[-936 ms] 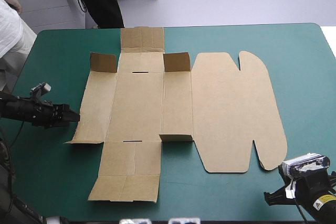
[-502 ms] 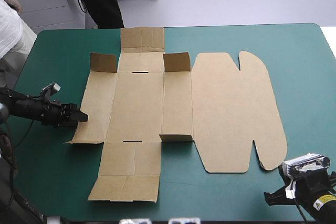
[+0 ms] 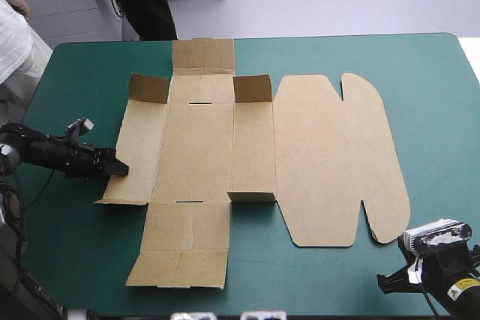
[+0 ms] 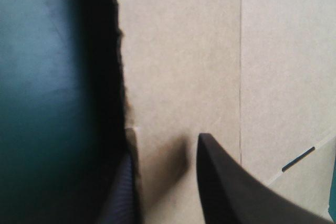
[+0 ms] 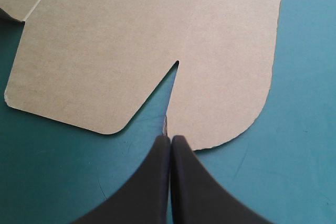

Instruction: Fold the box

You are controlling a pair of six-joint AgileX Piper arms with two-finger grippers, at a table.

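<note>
One left pincer (image 4: 166, 148) finger (image 4: 124, 195) is lost in shadow at the box (image 4: 178, 51) edge.

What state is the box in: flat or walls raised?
Mostly flat. The box lies spread on the table; only small corner flaps stand up.

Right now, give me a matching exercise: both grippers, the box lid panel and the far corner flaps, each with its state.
Things:
1. left gripper
2. right gripper
3. box lid panel
4. far corner flaps

States:
A. standing up
B. shut
C. open, at the board's left edge
D. lying flat

Pairs: 1-C, 2-B, 3-D, 4-A.
</note>
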